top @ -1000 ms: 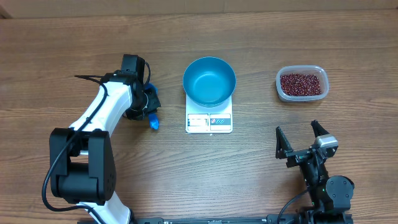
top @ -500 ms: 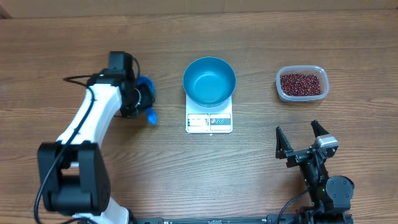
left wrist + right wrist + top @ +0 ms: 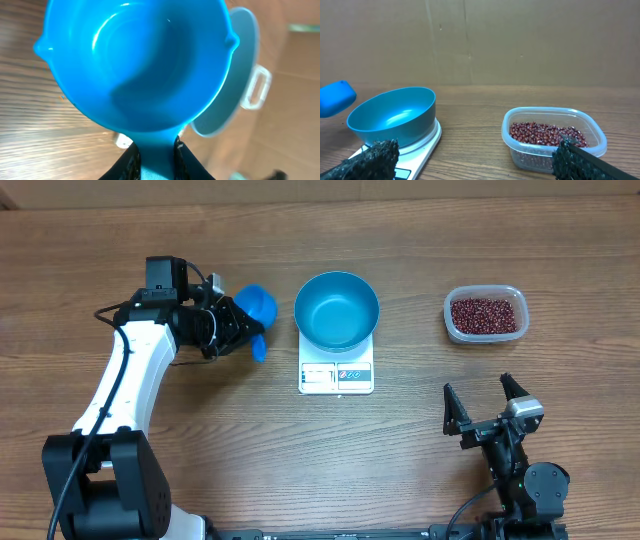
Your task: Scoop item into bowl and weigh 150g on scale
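Our left tool (image 3: 230, 330) pinches the scoop (image 3: 256, 307) by its handle, just beside the empty bowl (image 3: 336, 312) on the scale (image 3: 336, 376). Our right tool (image 3: 483, 412) stands spread. The beans (image 3: 486, 315) lie in the tub (image 3: 448, 318) beyond the bowl, so crossing low could knock it. The worktop (image 3: 300, 450) in front offers room.

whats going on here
The left gripper is shut on the handle of a blue scoop, held empty just left of the bowl. The bowl sits empty on the scale. The beans are in the tub at the right. The right gripper is open, holding nothing.
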`<action>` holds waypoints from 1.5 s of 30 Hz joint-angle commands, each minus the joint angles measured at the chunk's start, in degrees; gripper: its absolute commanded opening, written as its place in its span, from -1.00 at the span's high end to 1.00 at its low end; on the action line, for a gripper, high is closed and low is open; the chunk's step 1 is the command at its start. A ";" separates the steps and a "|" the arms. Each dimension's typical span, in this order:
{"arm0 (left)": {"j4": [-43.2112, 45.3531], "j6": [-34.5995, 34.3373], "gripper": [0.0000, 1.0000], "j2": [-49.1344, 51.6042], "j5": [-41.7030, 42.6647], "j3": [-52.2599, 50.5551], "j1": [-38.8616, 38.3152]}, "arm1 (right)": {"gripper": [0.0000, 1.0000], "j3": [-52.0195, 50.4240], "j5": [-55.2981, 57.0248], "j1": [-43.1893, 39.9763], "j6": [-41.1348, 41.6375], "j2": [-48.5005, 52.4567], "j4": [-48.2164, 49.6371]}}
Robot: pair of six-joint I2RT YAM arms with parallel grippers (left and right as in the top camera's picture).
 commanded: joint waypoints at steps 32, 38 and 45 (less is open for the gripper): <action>-7.65 3.15 0.47 -14.97 -21.33 1.05 0.90 | -1.00 -0.61 -9.77 0.22 4.76 -0.57 0.92; -9.92 3.80 0.32 -10.14 -24.98 1.05 -3.23 | -1.00 -0.61 -9.75 0.22 4.74 -0.57 0.94; -12.68 1.27 -0.14 -3.52 -24.65 1.05 -6.47 | -1.00 -0.61 -9.75 0.22 4.72 -0.57 0.94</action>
